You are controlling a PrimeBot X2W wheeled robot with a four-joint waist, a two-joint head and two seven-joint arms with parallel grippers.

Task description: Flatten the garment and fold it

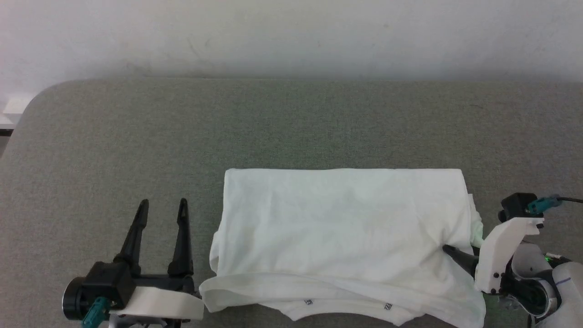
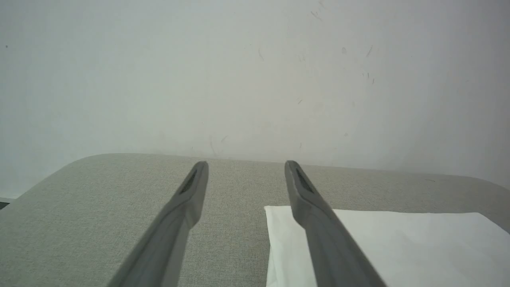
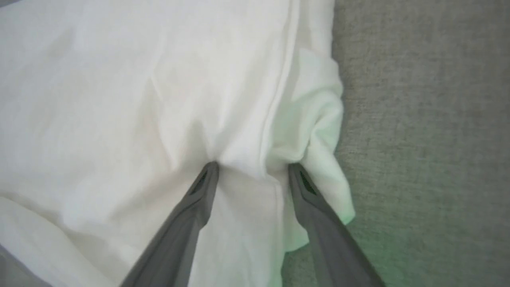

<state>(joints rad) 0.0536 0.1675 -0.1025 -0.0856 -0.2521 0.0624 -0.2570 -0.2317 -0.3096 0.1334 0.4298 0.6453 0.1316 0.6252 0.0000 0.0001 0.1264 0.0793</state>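
Grey table (image 1: 114, 136) | garment (image 1: 341, 218) folded over, edges messy, more folding needed | left gripper (image 1: 164, 202) wide, empty | right gripper (image 3: 254, 166) wide, cloth bunched between tips

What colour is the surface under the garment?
Muted grey-green, a woven-looking table cover; it shows best in the head view, all around the white garment.

A: Any writing to read here?
B: None legible. The white shirt (image 1: 341, 218) carries two small grey marks (image 1: 308, 301) on its near hem; they may be printed signs, but they're too small to make out.
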